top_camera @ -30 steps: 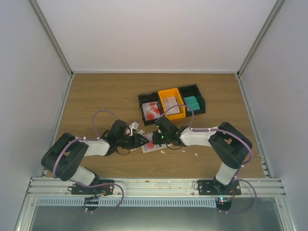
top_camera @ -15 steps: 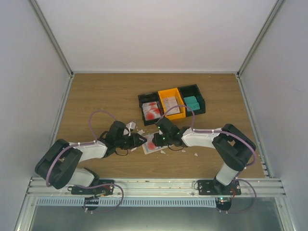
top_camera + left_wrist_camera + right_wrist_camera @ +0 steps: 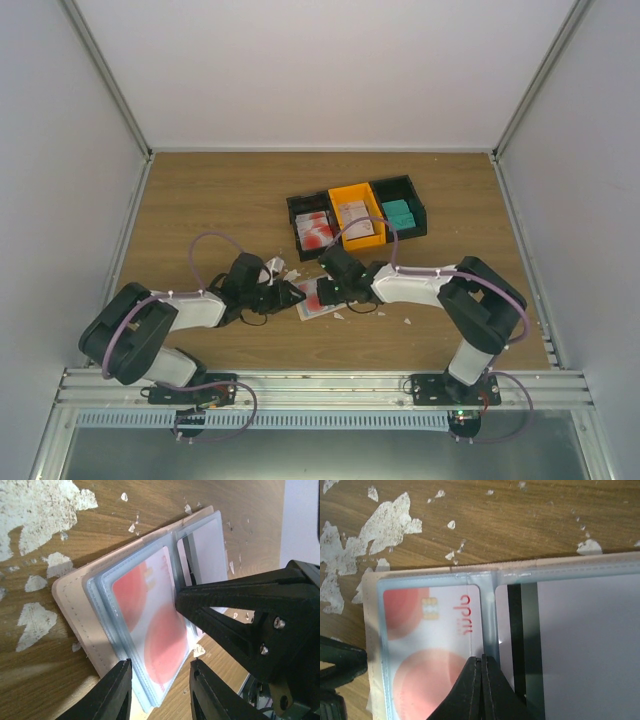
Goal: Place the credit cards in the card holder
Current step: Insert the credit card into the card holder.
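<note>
The beige card holder [image 3: 312,305] lies open on the wood between both arms, its clear sleeves up. A red-and-white credit card [image 3: 430,645] sits in the left sleeve, and a pale card with a dark stripe [image 3: 580,645] in the right one. My right gripper [image 3: 481,662] is shut, its tips pressing on the sleeves' centre fold beside the red card's edge. In the left wrist view my left gripper [image 3: 160,690] stands open, straddling the near corner of the sleeve stack with the red-and-white card [image 3: 145,620], and wood shows beside the right finger. The holder's stitched beige cover [image 3: 75,610] shows at left.
Joined bins stand behind the holder: a black one with red-and-white cards [image 3: 312,228], an orange one with pale cards [image 3: 356,218], and a black one with teal cards [image 3: 400,213]. White scraps [image 3: 40,510] lie scattered on the wood around the holder.
My right gripper has shifted a little toward my base over the holder, with its fingers shut. The left arm's elbow swung out and back, while its gripper stayed at the holder's left edge.
</note>
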